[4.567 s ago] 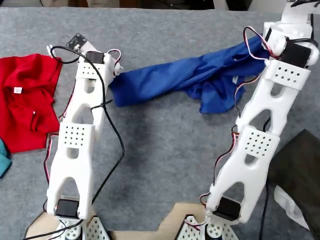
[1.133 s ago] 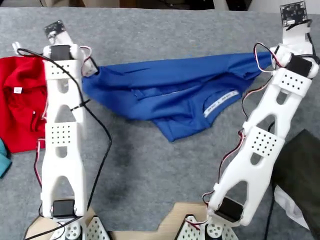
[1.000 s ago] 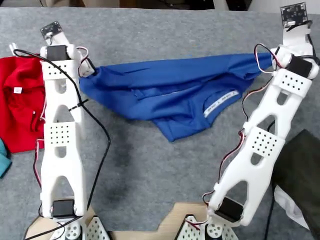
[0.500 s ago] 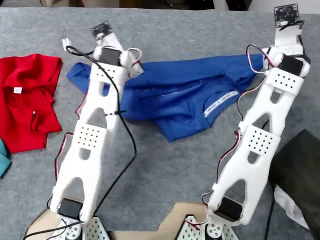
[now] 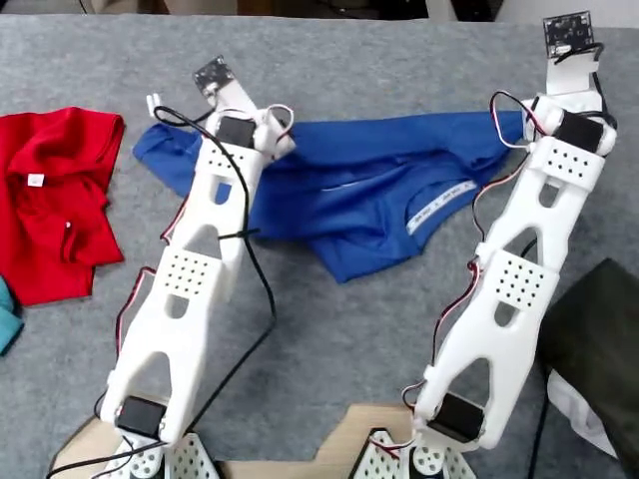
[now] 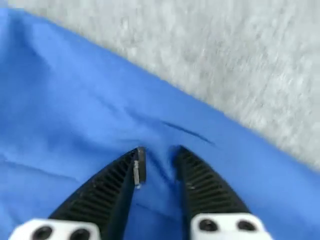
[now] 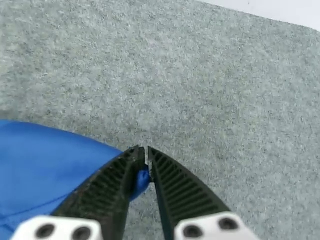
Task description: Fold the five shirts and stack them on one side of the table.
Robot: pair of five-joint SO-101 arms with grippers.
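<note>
Flattening of the blue shirt (image 5: 369, 190) before folding. The shirt lay stretched across the far half of the surface (image 5: 329, 329), bunched along its near edge with the collar label facing up, between the red shirt (image 5: 50, 200) at the left edge and the dark garment (image 5: 599, 339) at the right. The step was judged to go best if one corner stayed anchored while the other arm took a fresh pinch of a single layer close to the far hem. A pull outward and slightly toward the far edge would then draw the wrinkles out. The cloth should be kept low, so that the bunched near edge slid flat rather than rolled under, and too deep a bite would risk gathering two layers. The left gripper (image 6: 157, 155) stood over the shirt's left part, near the far hem, its jaws narrowly parted with cloth between the tips. Whether a pleat was caught could not be told. The right gripper (image 7: 146, 150) was closed on the shirt's far right corner, a small tuft of blue showing between its jaws.
</note>
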